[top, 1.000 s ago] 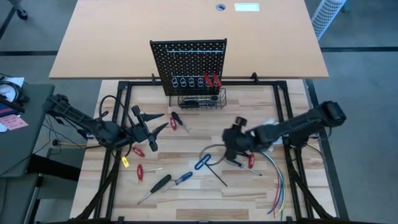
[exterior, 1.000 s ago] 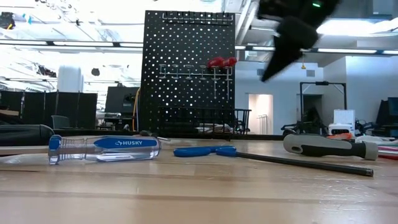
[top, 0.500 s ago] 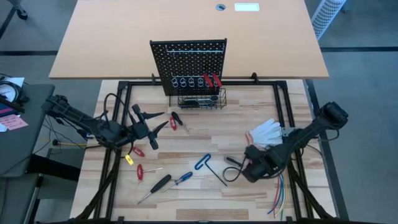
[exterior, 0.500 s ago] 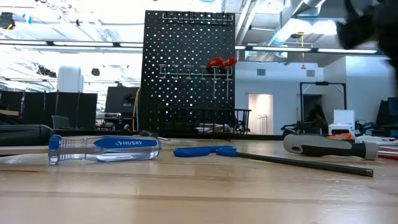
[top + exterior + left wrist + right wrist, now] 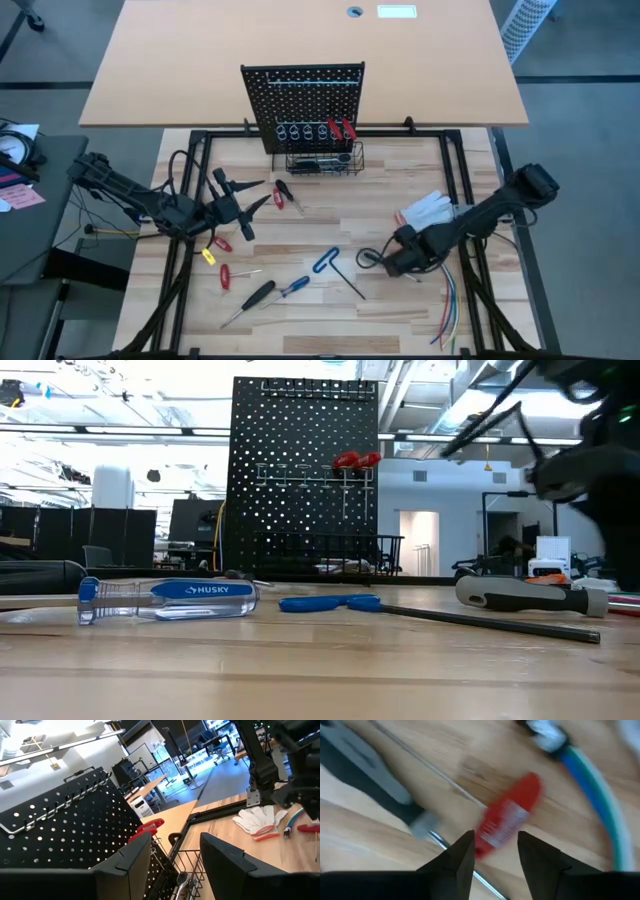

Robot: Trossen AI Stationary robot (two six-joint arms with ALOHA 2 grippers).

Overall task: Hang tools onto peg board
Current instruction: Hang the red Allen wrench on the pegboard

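Observation:
The black peg board (image 5: 303, 100) stands upright at the far middle, with a wire basket (image 5: 325, 160) at its base and red-handled pliers (image 5: 342, 128) hanging from its ring holders. My right gripper (image 5: 392, 262) is open, low over a red-handled screwdriver (image 5: 507, 815) that lies on the table; its fingers stand above either side of the handle's end without touching it. My left gripper (image 5: 245, 205) is open and empty at the left, pointing at the peg board (image 5: 75, 820). A blue hex key (image 5: 327, 262), a blue screwdriver (image 5: 293, 287) and a black screwdriver (image 5: 255, 295) lie on the table.
A grey-and-black screwdriver (image 5: 365, 765) lies beside the red one. Coloured wires (image 5: 450, 300) and a white glove (image 5: 428, 211) lie at the right. Small red-handled tools (image 5: 222, 243) lie near my left gripper. The black frame rails (image 5: 470, 200) border the table.
My right gripper has gone from the table's middle toward the near edge and down, first overshooting to the right, then coming back a little left over the red-handled screwdriver. The tools lie where they were.

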